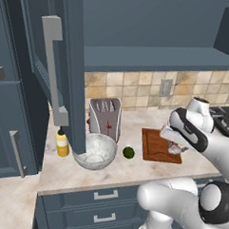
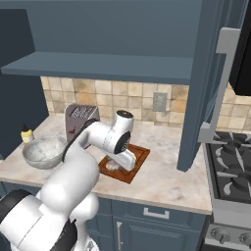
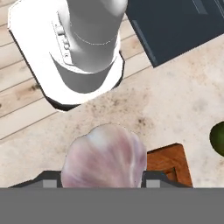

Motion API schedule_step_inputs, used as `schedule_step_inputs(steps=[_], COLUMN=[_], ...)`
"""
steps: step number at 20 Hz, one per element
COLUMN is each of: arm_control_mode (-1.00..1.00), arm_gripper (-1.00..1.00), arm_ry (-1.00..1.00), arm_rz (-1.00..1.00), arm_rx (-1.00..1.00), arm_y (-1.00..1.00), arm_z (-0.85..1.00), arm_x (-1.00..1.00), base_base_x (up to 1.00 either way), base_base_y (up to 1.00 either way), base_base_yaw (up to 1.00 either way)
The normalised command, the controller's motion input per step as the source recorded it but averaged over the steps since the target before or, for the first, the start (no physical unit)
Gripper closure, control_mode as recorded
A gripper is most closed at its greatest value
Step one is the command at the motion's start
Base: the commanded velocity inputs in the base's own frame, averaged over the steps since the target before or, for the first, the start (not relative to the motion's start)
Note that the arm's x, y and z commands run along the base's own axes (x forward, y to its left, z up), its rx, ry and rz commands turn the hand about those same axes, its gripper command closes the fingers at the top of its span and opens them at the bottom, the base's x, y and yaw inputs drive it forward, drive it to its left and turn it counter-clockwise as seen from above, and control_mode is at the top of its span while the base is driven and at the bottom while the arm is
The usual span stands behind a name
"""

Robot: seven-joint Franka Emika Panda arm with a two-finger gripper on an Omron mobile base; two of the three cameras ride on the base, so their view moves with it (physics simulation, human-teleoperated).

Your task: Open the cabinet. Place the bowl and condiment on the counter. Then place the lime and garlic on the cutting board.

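Garlic gripped low over the cutting board

The gripper (image 1: 175, 149) is clamped on the garlic (image 3: 104, 156), a pinkish-white bulb sitting between its fingers just above the cutting board (image 1: 155, 146). Left of the board, the lime (image 1: 128, 152) lies on the counter (image 1: 127, 176), apart from the board's edge. Further left stands the bowl (image 1: 95, 152), with the toaster (image 1: 105, 118) behind it. The condiment (image 1: 62, 143) stands beyond the bowl, partly behind the open cabinet (image 1: 57, 70) door
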Motion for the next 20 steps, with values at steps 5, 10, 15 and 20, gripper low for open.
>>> schedule_step_inputs(steps=[5,10,15,20], arm_control_mode=[-1.0,-1.0,-1.0,-1.0], arm_gripper=[1.0,1.0,1.0,1.0], arm_ry=[-0.1,-0.06,-0.07,-0.1], arm_rz=[0.0,0.0,0.0,0.02], arm_rx=[-0.06,-0.1,-0.09,-0.01], arm_y=[-0.53,-0.13,0.11,0.05], arm_z=[0.32,-0.04,-0.37,-0.52], arm_x=[0.77,0.9,0.5,0.14], base_base_x=[0.0,0.0,0.0,0.0], base_base_y=[0.0,0.0,0.0,0.0], base_base_yaw=[0.0,0.0,0.0,0.0])
